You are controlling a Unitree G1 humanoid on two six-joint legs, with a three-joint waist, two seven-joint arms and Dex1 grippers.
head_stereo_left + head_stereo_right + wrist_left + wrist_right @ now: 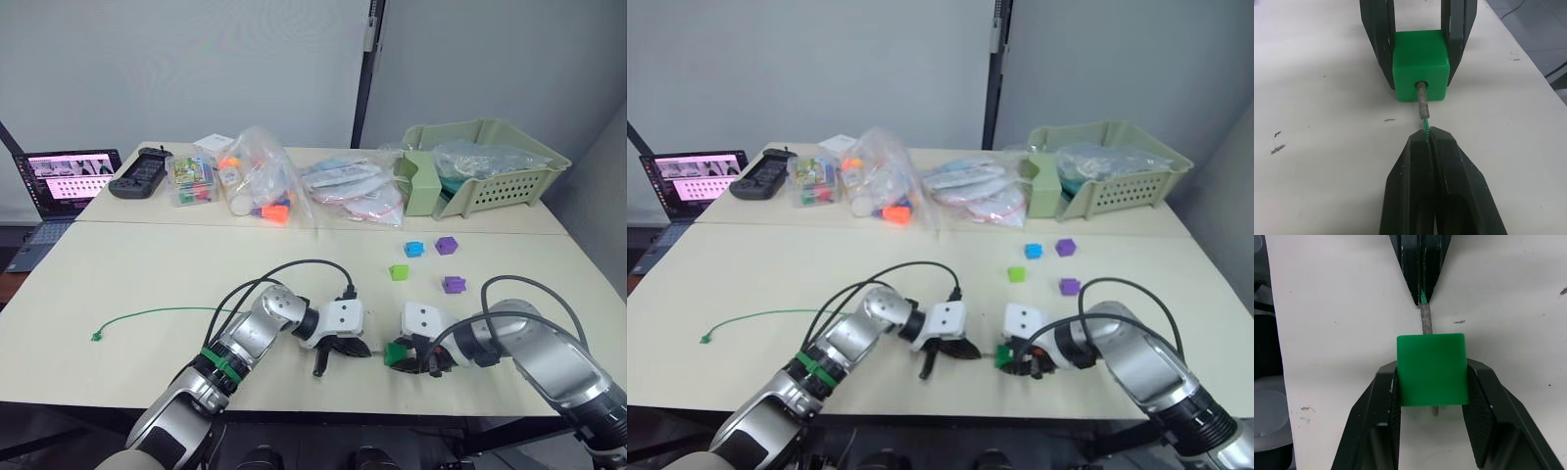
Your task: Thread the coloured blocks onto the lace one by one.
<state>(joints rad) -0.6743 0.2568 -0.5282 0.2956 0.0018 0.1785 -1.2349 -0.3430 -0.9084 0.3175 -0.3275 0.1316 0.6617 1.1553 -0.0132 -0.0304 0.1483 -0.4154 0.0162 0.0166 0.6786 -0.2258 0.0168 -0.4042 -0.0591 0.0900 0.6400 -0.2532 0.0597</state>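
Green block (1432,368) clamped in right end effector (1432,431); left end effector (1429,139), closed on lace (1426,128): push tip straight through near counter's (147,274) front edge.

near table (147,284) bare | far edge blocked: bags (265,181), basket (490,162)

A bright green plastic cube (1432,369) sits between black gripper fingers (1376,421). The thin cord (157,315) is green with a pale grey stiff tip (1423,100). Farther off lie blue (413,249), lime green (398,272) and two purple cubes (447,245) on the cream tabletop (147,274).
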